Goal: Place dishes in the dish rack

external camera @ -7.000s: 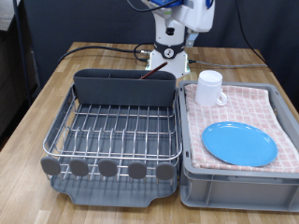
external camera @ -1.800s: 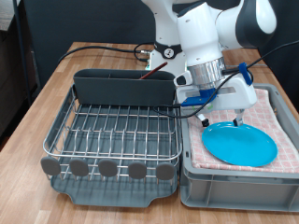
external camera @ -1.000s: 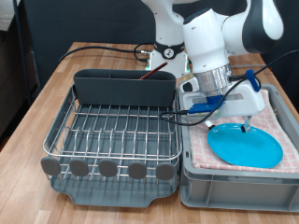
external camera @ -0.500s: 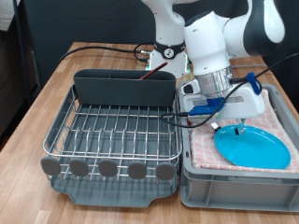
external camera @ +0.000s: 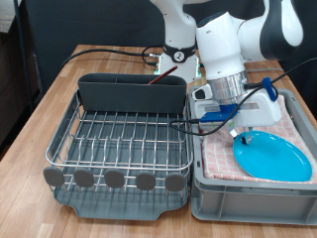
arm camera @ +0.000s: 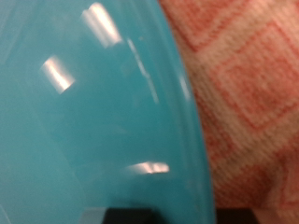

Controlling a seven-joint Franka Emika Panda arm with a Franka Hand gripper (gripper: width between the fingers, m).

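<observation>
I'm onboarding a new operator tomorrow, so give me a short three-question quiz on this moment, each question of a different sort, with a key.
1. True or false: the light-blue plate already stands in the dish rack.
2. Multiple choice: the hand is nearest to
A. the cutlery box
B. the plate's rim at the exterior view's left
C. the table edge
3. Fill in: the plate lies on a pink checked ____ inside the grey bin.

Key:
1. False. The plate is in the bin at the exterior view's right; the rack's wire grid holds no plate.
2. B. The wrist view shows the plate filling most of the frame.
3. towel
</observation>
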